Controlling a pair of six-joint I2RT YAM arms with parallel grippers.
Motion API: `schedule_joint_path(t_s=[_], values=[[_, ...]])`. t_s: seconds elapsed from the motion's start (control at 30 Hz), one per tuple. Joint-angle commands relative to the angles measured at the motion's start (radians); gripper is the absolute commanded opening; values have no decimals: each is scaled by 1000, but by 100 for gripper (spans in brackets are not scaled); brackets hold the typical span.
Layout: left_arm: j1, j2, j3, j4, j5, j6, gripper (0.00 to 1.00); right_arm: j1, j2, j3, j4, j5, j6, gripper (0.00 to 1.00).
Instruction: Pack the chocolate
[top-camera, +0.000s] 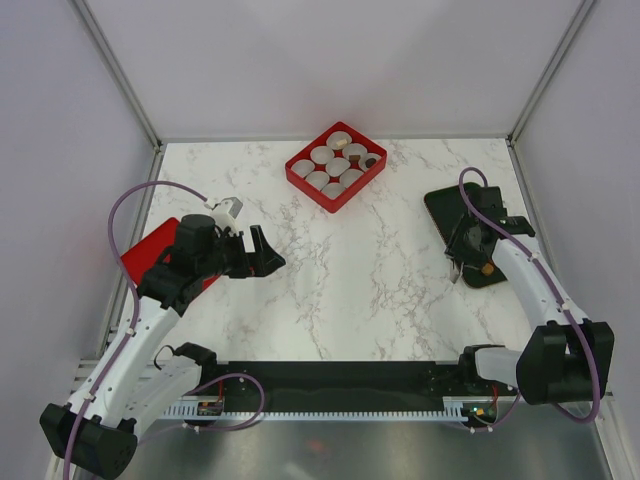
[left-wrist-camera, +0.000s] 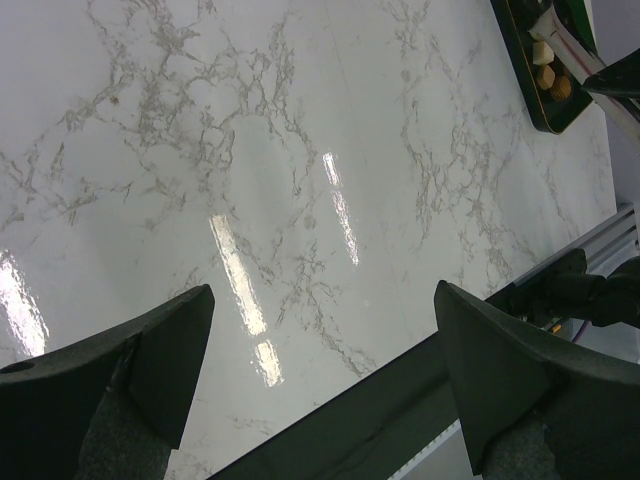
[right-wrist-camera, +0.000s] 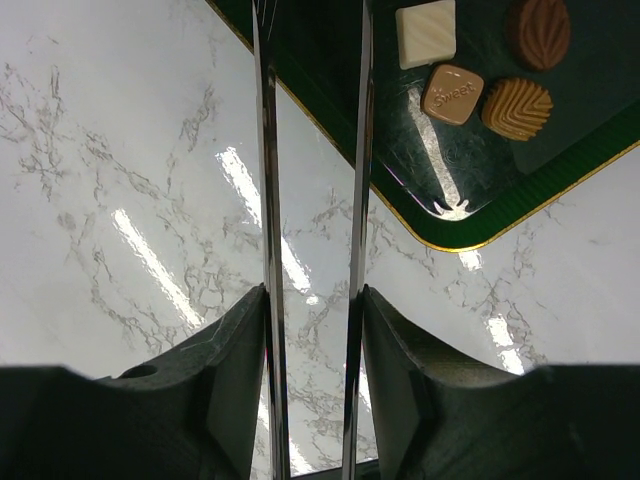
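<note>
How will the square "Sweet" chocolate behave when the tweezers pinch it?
The Sweet chocolate is likely rigid and light; its flat sides should suit the tweezers. The glossy tray looks slick, so a nudge may slide it. Its embossed top could scratch.

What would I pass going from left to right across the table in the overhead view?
From the left: red flat piece → left hand, open → red box holding white paper cups → dark green tray.
</note>
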Motion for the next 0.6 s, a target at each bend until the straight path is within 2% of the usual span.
schedule_joint_path(t_s=[0.0, 0.17, 0.33, 0.57], values=[[2, 5, -2, 37, 20, 43, 100, -14, 0, -2, 29, 13, -18, 49], [2, 5, -3, 37, 19, 43, 100, -24, 3, -9, 58, -19, -31, 47], [2, 3, -3, 35, 19, 41, 100, -26, -2, 14, 70, -38, -43, 37], [2, 2, -3, 35, 19, 43, 100, -26, -14, 157, 9, -38, -49, 33]])
